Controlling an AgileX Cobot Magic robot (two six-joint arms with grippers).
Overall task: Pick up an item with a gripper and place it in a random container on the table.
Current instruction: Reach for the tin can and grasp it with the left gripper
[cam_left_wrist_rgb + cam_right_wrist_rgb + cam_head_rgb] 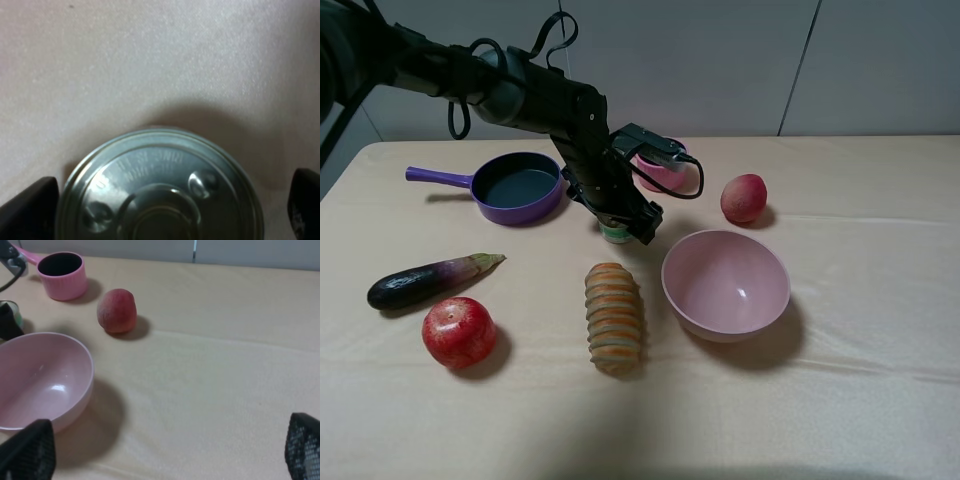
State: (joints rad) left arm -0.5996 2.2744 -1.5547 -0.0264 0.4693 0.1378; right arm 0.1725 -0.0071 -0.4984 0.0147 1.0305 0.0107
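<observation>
The small tin can [616, 233] with a silver pull-tab lid [160, 190] and a green band stands on the beige table [840, 400], in front of the pink saucepan [663, 172]. My left gripper [625, 215] is down over the can, and its black fingers [27, 210] stand open on either side with a gap to the rim. The can's edge also shows in the right wrist view [15, 312], as does the saucepan [62, 275]. My right gripper [170, 450] is open and empty over bare cloth, out of the exterior view.
A wide pink bowl [725, 285] sits right of the can, with a peach [744, 198] behind it. A purple frying pan [515, 187] is to the left. An eggplant [430, 280], a red apple [459, 332] and a striped bread roll [614, 317] lie nearer the front.
</observation>
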